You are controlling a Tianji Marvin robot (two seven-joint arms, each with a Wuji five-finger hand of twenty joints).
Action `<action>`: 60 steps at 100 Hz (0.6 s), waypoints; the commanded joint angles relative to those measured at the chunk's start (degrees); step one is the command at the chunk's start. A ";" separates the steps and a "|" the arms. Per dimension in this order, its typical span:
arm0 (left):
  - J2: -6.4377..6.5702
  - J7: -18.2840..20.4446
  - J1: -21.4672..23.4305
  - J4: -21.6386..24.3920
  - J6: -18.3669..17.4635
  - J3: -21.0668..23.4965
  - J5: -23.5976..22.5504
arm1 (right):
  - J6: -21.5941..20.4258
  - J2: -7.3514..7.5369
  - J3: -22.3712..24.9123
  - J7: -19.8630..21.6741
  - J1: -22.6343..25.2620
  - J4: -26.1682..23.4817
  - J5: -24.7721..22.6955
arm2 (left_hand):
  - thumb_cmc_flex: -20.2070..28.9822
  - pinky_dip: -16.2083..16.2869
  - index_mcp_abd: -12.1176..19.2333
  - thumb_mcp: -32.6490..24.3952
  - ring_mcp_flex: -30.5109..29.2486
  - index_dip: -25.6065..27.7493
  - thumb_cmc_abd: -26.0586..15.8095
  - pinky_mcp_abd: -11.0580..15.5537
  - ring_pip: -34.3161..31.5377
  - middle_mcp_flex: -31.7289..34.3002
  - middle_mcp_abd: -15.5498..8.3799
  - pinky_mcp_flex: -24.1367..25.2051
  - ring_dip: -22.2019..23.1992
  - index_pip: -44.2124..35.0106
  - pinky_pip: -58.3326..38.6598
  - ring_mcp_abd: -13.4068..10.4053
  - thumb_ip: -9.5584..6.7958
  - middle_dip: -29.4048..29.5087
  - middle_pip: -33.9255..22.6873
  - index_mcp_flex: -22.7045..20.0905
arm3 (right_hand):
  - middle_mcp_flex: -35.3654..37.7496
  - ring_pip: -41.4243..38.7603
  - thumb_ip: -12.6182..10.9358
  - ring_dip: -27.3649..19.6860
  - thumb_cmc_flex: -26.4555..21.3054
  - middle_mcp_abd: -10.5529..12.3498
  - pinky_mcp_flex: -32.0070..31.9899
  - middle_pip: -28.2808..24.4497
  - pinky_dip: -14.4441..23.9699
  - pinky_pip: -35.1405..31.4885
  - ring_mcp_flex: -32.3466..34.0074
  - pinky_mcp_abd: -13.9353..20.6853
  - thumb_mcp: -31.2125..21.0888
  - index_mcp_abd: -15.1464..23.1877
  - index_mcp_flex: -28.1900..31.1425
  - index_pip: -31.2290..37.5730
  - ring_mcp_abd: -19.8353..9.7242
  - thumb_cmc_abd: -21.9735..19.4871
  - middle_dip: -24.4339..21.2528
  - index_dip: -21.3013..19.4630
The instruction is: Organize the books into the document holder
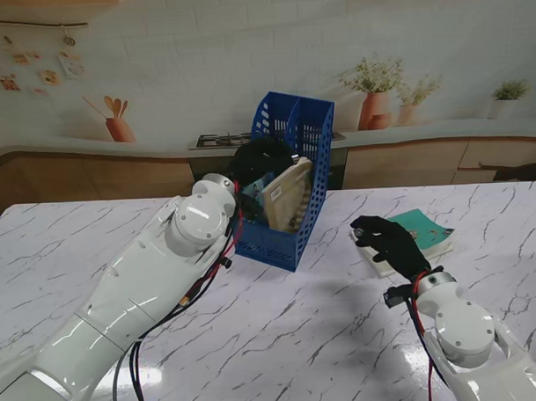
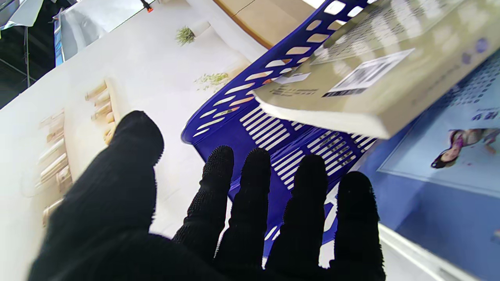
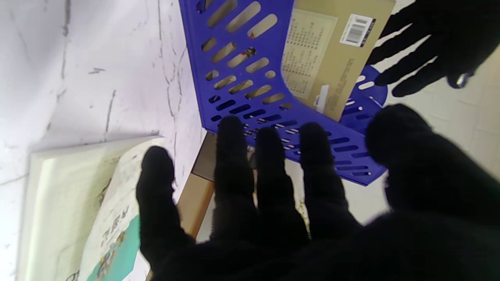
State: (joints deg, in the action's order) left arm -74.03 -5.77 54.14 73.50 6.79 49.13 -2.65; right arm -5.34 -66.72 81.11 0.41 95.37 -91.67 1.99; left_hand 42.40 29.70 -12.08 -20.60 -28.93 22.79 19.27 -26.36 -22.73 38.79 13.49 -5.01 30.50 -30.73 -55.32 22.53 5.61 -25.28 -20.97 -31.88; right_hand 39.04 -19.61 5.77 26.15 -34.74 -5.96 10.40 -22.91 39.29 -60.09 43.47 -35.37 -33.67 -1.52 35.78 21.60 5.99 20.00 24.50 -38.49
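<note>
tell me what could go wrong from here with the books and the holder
The tan book leans tilted in the blue document holder, not upright; it may slip further as the open left hand backs away. The right hand hovers open over the teal book on the table; a flat book may be hard to grip.

Glossy marble table (image 1: 282, 341); perforated blue plastic holder (image 1: 295, 164); matt paper book (image 1: 288, 193).

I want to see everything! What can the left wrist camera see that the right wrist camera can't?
Only the left wrist view shows the blue book with a cartoon figure inside the holder. Only the right wrist view shows the teal book lying on the marble table, and both hands: the left hand and the right hand. Both show the blue document holder and the beige book.
</note>
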 commanded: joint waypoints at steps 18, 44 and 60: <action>2.09 0.57 4.67 8.12 -2.08 3.62 -2.55 | 0.07 -0.24 -0.62 -0.39 0.20 -0.56 -0.79 | 1.83 -4.34 2.47 -0.90 2.38 -0.44 0.89 -0.43 4.56 -2.24 -1.57 3.14 -3.25 1.30 7.23 -2.92 -2.76 1.49 2.25 0.97 | 0.61 -0.11 -1.13 -0.53 -0.52 2.49 -0.53 -3.57 -0.82 0.48 0.12 10.15 0.11 0.86 0.26 1.30 -2.09 2.10 2.89 -1.42; 4.35 3.04 10.98 15.99 -1.59 7.86 -4.40 | -0.19 -0.25 -1.03 -0.68 0.14 -0.58 -1.20 | 1.92 -6.03 2.62 -3.97 3.11 0.14 2.27 0.29 5.62 -2.71 -2.01 4.59 -3.55 0.98 10.03 -3.36 -2.84 1.22 2.43 1.57 | 0.69 -0.74 -1.58 -0.28 -1.26 2.83 -0.54 -4.21 -0.84 0.64 0.18 10.12 -0.90 1.19 0.44 1.82 -2.27 1.94 3.60 -1.89; 5.48 4.83 14.90 19.99 -1.01 10.31 -4.83 | -0.26 -0.25 -1.20 -0.68 0.17 -0.58 -1.21 | 1.64 -6.47 2.78 -4.43 3.19 0.16 2.18 0.32 6.03 -2.86 -1.97 4.60 -3.51 1.29 10.61 -3.01 -2.76 1.22 2.77 1.62 | 1.09 -0.97 -1.58 -0.20 -0.52 2.62 -0.48 -4.29 -0.80 0.58 0.35 9.71 -1.32 1.30 0.92 2.12 -1.79 2.10 3.81 -2.10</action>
State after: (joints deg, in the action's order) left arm -69.23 -1.60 67.28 92.35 6.53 59.00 -7.49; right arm -5.37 -66.64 80.28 -0.11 95.20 -91.87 0.67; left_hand 43.24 23.93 -11.96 -24.12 -27.55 22.79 19.50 -26.37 -18.04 37.46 13.03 -1.25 27.37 -29.99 -46.84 21.37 4.41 -24.43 -19.01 -31.87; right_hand 39.12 -19.59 5.77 26.14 -35.40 -5.39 10.38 -26.13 38.79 -59.88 43.47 -35.37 -34.50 -1.52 35.78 22.22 5.99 21.19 27.35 -39.19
